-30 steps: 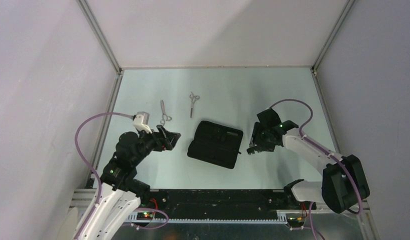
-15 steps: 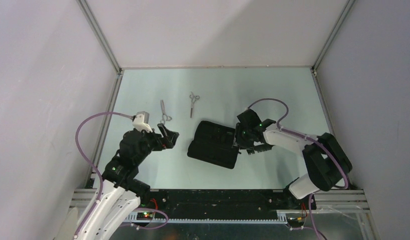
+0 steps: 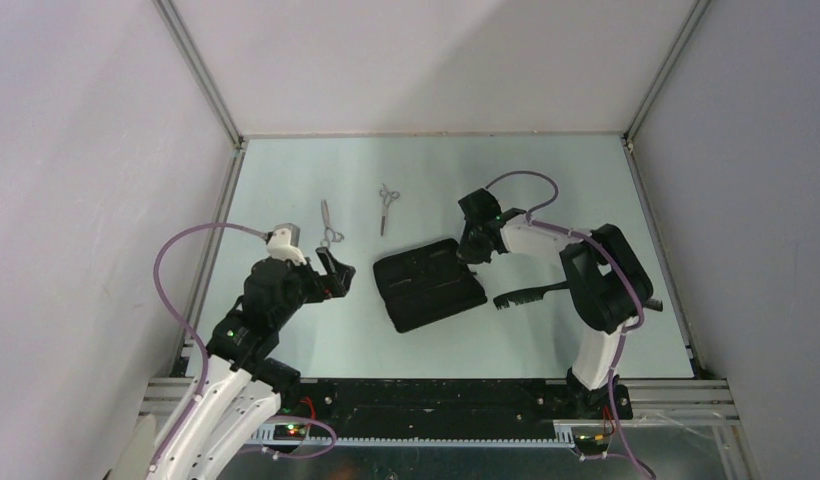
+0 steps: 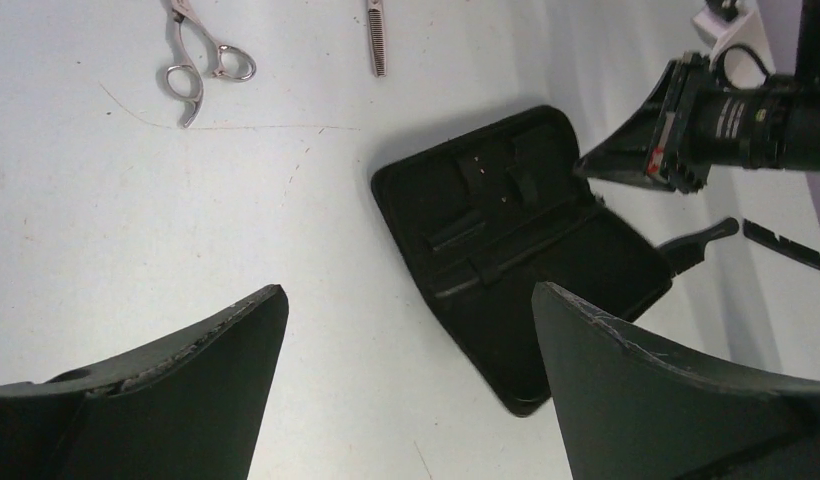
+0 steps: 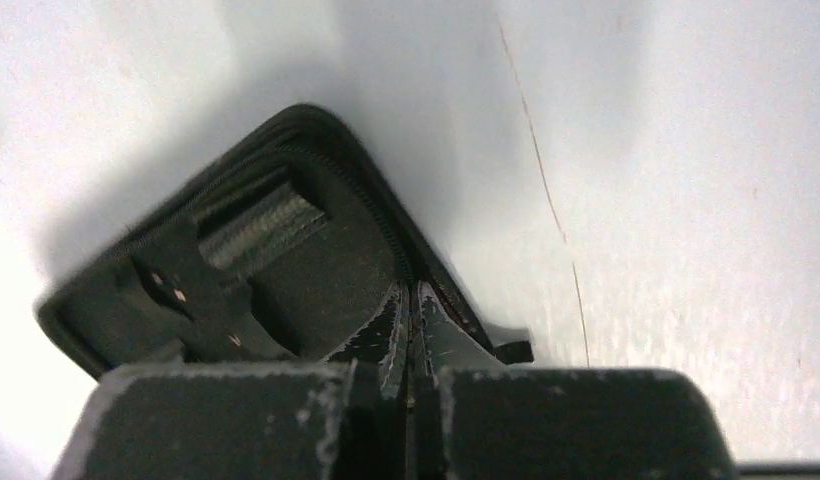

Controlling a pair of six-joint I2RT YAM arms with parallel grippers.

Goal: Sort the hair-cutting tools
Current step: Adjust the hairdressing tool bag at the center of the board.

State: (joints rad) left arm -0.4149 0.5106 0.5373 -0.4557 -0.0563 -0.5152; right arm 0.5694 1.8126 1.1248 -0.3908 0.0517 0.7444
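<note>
The left scissors [image 3: 331,226] and the right scissors [image 3: 387,206] lie flat on the far-left part of the desk [image 3: 586,190], apart from each other and from everything else; the black comb [image 3: 531,294] lies on the right, just beside the near-right edge of the open pouch [image 3: 429,283]; none of the three is in the pouch, whose straps show bare in the left wrist view.

The right fingers [image 5: 376,335] are pressed together at the pouch's far-right rim; whether they pinch the fabric or only bear on it I cannot tell. The left fingers [image 4: 186,370] hang wide apart above the desk, holding nothing, between the left scissors and the pouch.

The step in hand looks like setting the pouch square for loading; to do it well, move the rim low and slowly so the pouch slides flat instead of folding shut; steer it clear of the comb, which could be swept aside; let go only once the pouch rests flat; the left arm should stay out of the pouch's way meanwhile.
</note>
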